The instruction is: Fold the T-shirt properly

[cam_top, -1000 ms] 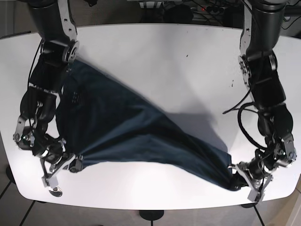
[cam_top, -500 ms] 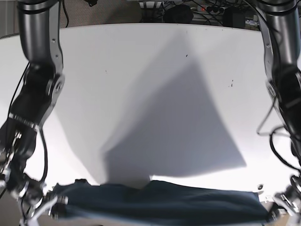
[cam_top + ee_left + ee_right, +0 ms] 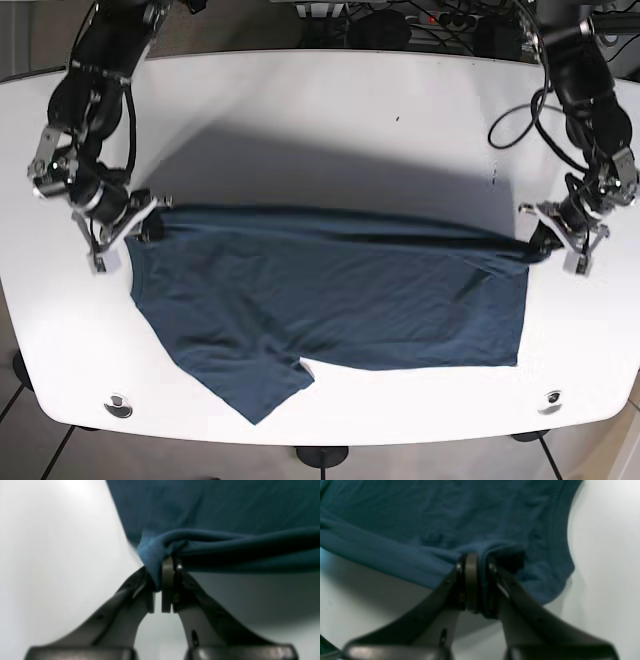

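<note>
stretching the t-shirt [image 3: 330, 290] between them over the tabletop [image 3: 320, 120], the left gripper [image 3: 158, 585] and right gripper [image 3: 480, 580] each have jaws clenched on a bunched corner of the soft, light, floppy fabric, probably best held at its edges.

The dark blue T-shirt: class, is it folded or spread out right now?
Mostly spread. The dark blue T-shirt lies stretched across the white table, its upper edge pinched by the right gripper and left gripper; no neat fold shows.
</note>
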### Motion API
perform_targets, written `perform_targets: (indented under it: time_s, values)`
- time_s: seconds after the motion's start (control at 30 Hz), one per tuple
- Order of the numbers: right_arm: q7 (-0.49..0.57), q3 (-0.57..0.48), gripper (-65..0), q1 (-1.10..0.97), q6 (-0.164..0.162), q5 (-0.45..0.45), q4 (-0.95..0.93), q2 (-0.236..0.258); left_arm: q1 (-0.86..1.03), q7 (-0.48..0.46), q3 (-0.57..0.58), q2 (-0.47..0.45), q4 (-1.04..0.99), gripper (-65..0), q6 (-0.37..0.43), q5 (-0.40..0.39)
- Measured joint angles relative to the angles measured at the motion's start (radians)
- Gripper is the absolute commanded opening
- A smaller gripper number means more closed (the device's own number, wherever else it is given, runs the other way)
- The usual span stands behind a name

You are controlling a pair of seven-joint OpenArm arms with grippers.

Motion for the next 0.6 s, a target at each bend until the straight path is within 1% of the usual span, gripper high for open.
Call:
perform_targets:
  time_s: [0.13, 0.3, 0.37, 0.47, 0.6]
  values:
    - [0.001, 0.0, -63.1, -0.105, 0.0, -0.006, 0.047, 0.001, 0.111, -0.008, -0.006, 0.002, 0.068, -63.9, 0.002, -0.007]
    - [0.007, 0.0, -63.1, -0.206, 0.0, -0.002, 0.082, 0.0, 0.222, -0.008, -0.06, 0.005, 0.101, -63.9, 0.002, -0.008]
    - [0.008, 0.0, -63.1, -0.233, 0.0, -0.002, 0.082, -0.01, 0.25, -0.009, -0.081, 0.005, 0.104, -63.9, 0.001, -0.008]
    - [0.008, 0.0, -63.1, -0.27, 0.0, 0.005, 0.082, -0.016, 0.301, -0.014, -0.162, 0.027, 0.106, -63.9, 0.0, -0.014]
    - [0.018, -0.001, -63.1, -0.339, 0.0, 0.008, 0.082, -0.026, 0.374, -0.012, -0.237, 0.039, 0.106, -63.9, -0.006, -0.016]
